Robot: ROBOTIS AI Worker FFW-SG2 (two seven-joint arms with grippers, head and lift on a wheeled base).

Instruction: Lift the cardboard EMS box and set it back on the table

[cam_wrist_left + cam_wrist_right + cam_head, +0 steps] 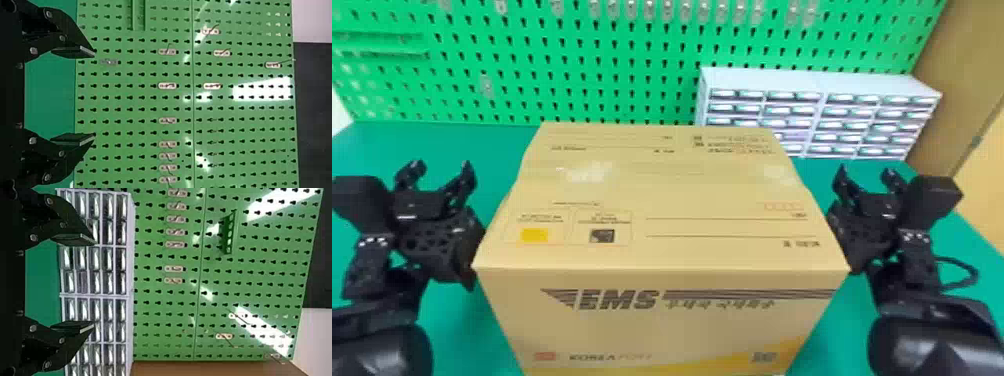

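Note:
In the head view the cardboard EMS box [652, 200] is between my two arms, its lettered side facing me and its taped top closed. My left gripper [439, 170] is open beyond the box's left side, fingers pointing away toward the back; its wrist is at the box's side wall. Mirroring it on the right, my right gripper [867, 175] also stands open, its wrist close against the box's right side. Whether the wrists press on the cardboard, I cannot tell. Nothing lies between the fingers of the left gripper [94, 96] or the right gripper [94, 284] in their wrist views.
The green table [432, 142] extends under and around the box. Behind it rises a green pegboard [612, 90] with small hooks. A white drawer cabinet [822, 85] stands at the back right, beyond my right gripper. A cable [964, 270] loops beside the right arm.

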